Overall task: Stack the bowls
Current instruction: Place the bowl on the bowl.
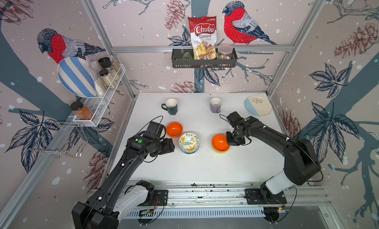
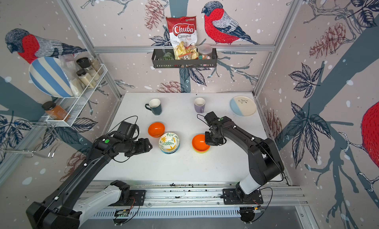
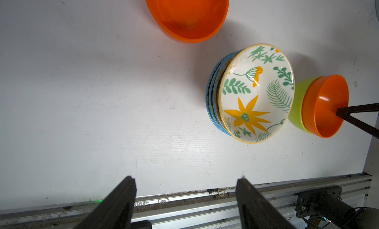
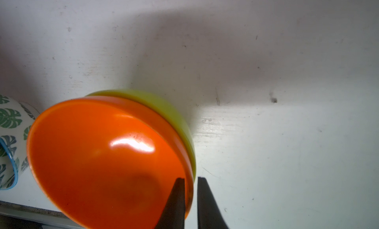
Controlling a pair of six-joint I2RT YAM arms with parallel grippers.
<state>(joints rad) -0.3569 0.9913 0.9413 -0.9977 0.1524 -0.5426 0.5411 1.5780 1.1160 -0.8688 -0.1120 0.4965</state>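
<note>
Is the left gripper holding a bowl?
No, the left gripper stands open in its wrist view, and nothing is between its jaws.

The left arm (image 1: 114, 182) and right arm (image 1: 272, 134) are matte black, boxy links on rounded joints; on each, the link nearest the rail (image 1: 205, 194) wears a smooth white shell (image 1: 131, 197). Black base plates (image 1: 162, 198) with small screws (image 1: 165, 194) sit on the rail. Farther from it come white cable clips (image 1: 122, 165), thin looping black cables (image 1: 158, 117), round green stickers (image 1: 140, 140), then the left gripper (image 3: 185, 180) and right gripper (image 4: 190, 178) with tapering black fingers (image 3: 114, 205).
</note>
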